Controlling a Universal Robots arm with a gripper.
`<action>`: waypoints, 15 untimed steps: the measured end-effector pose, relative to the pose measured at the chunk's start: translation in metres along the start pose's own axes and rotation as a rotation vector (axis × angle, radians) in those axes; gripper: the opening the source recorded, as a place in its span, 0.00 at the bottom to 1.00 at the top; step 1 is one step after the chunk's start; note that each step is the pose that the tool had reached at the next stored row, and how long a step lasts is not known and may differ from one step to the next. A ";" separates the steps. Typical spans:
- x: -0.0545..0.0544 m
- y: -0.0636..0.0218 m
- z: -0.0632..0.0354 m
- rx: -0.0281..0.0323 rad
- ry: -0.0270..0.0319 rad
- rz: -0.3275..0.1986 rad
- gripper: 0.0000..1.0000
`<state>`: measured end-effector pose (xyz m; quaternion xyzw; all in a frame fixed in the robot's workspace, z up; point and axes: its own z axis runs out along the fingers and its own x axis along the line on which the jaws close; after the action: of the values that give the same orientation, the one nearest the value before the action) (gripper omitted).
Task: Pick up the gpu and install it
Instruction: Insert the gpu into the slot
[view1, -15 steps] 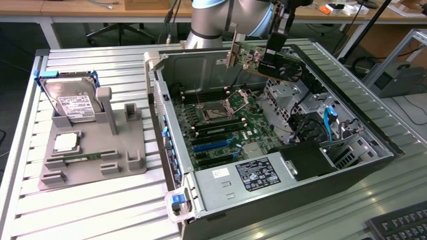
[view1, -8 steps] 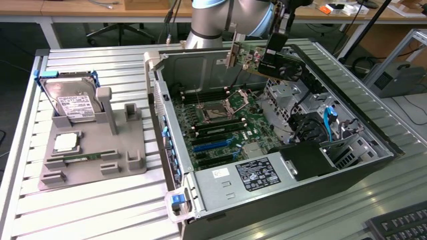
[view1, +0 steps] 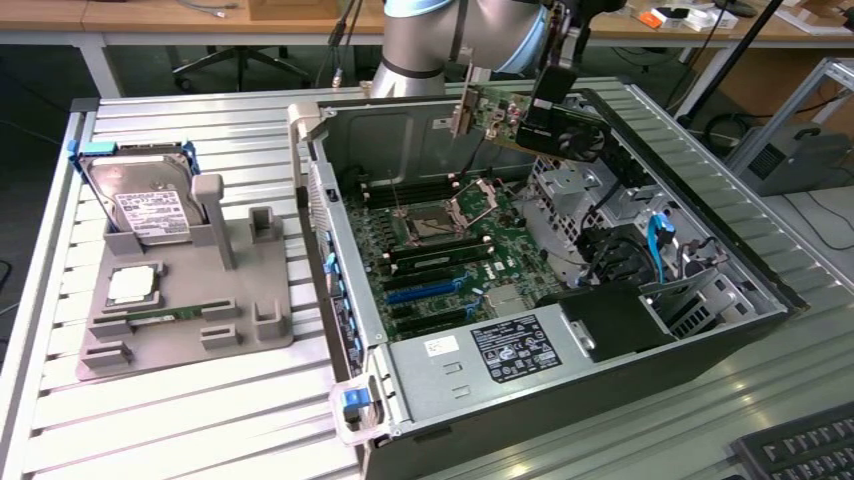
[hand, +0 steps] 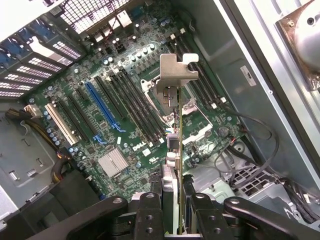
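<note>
Jaws on gpu (view1: 514, 118) above motherboard (hand: 125, 115)

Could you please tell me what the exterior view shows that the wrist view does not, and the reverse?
Exterior view: the silver boxy hard drive standing in the grey plastic parts holder, at the exterior view's left of the open metal computer case. Wrist view: the black pincer seen close, clamped on the edge of the flat graphics card with silvery metal bracket. Both: that card held above the green motherboard inside the case.
</note>
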<state>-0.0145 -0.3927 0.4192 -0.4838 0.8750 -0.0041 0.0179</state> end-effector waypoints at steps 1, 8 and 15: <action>0.000 0.0000 0.0000 -0.0001 -0.0001 -0.002 0.27; 0.000 0.0000 0.0000 -0.0005 -0.0004 -0.017 0.27; 0.000 0.0000 0.0000 -0.0008 -0.0008 -0.032 0.27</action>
<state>-0.0145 -0.3927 0.4191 -0.4975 0.8672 -0.0038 0.0180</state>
